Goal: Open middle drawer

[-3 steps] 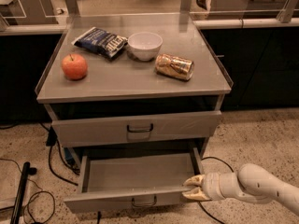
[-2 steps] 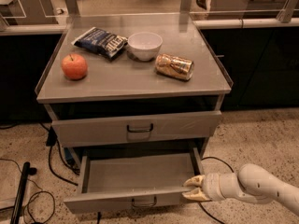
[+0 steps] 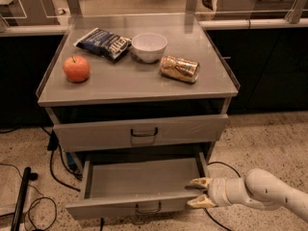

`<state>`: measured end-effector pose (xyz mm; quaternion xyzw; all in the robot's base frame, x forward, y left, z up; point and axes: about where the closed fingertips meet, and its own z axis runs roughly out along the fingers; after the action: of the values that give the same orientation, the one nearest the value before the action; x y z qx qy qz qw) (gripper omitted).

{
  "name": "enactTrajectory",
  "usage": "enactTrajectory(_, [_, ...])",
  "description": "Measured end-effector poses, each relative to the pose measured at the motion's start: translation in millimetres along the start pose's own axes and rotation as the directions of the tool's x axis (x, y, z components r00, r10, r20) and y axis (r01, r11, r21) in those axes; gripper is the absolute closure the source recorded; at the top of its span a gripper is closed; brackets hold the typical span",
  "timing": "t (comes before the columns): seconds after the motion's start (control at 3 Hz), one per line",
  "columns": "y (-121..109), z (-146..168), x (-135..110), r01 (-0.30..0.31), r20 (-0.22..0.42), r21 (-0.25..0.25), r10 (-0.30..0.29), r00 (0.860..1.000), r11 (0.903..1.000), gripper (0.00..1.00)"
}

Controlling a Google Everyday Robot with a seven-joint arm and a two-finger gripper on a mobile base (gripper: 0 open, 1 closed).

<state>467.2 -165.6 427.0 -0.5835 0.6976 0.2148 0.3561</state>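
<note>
The middle drawer [image 3: 120, 207] is a shallow grey drawer with a small dark bar handle [image 3: 147, 209]. It is pulled well out of the grey cabinet, and its inside [image 3: 142, 177] is empty. Above it the taller-fronted top drawer [image 3: 96, 134] is shut. The lowest drawer is hidden under the open one. My gripper [image 3: 198, 192] comes in from the lower right on a white arm [image 3: 260, 191]. It sits at the open drawer's front right corner, and its two yellowish fingertips [image 3: 199, 181] are spread apart on either side of the drawer's front panel.
On the cabinet top [image 3: 144, 83] are an apple [image 3: 76, 69], a dark chip bag [image 3: 103, 42], a white bowl [image 3: 149, 47] and a can lying on its side [image 3: 179, 69]. Cables and a black bar [image 3: 21, 196] lie on the floor at the left. Dark counters [image 3: 269, 66] stand behind.
</note>
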Motion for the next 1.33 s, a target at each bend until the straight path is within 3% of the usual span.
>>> enactTrajectory(0.33, [0.0, 0.0, 0.0, 0.000, 0.000, 0.000, 0.000, 1.000, 1.0000, 0.07])
enactTrajectory(0.67, [3.7, -2.8, 2.7, 0.003, -0.007, 0.006, -0.003, 1.000, 1.0000, 0.30])
enactTrajectory(1.33, [36.2, -41.4, 30.7, -0.059, 0.002, 0.059, 0.059, 0.998, 0.9965, 0.77])
